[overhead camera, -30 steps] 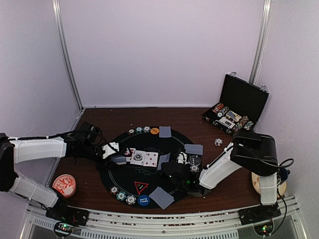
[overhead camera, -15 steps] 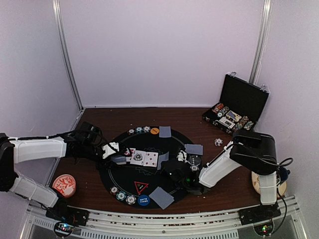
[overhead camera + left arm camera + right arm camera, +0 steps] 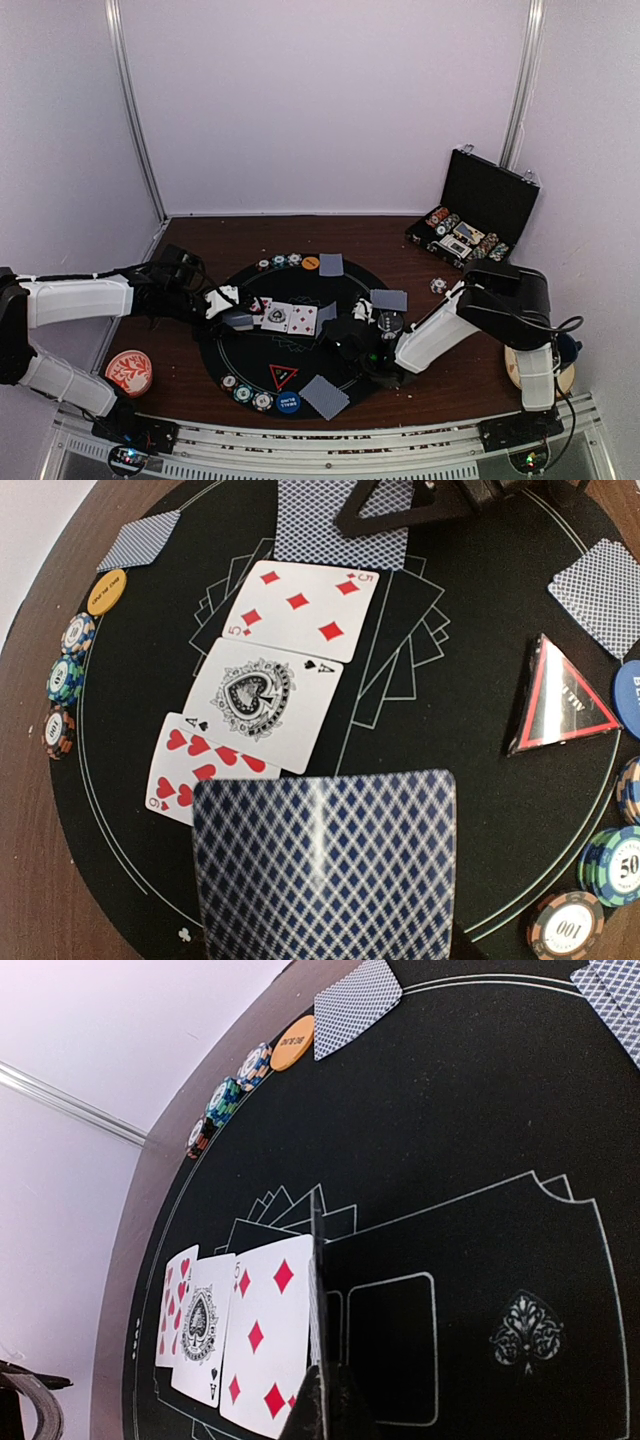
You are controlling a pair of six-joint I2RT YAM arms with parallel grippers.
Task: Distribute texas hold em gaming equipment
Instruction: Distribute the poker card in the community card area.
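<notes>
On the black round mat (image 3: 300,345) lie three face-up cards: nine of hearts (image 3: 190,770), ace of spades (image 3: 265,700) and five of diamonds (image 3: 300,605). My left gripper (image 3: 236,318) holds a blue-backed deck (image 3: 325,865) at the mat's left; the deck hides its fingers in the left wrist view. My right gripper (image 3: 325,1410) is shut on a blue-backed card (image 3: 316,1280), which stands on edge right beside the five of diamonds (image 3: 265,1335). A red triangle marker (image 3: 560,695), a blue button (image 3: 288,402) and striped chips (image 3: 245,393) sit at the mat's near edge. An orange disc (image 3: 292,1028) and more chips (image 3: 222,1100) sit at the far edge.
Face-down cards lie at the mat's far (image 3: 331,264), right (image 3: 389,299) and near (image 3: 324,396) edges. An open black chip case (image 3: 470,225) stands back right, with a loose chip (image 3: 437,285) in front of it. A red-and-white dish (image 3: 130,372) sits front left.
My right gripper has crept left toward the face-up row and closed fully on the card. The left arm and its deck have not moved.
</notes>
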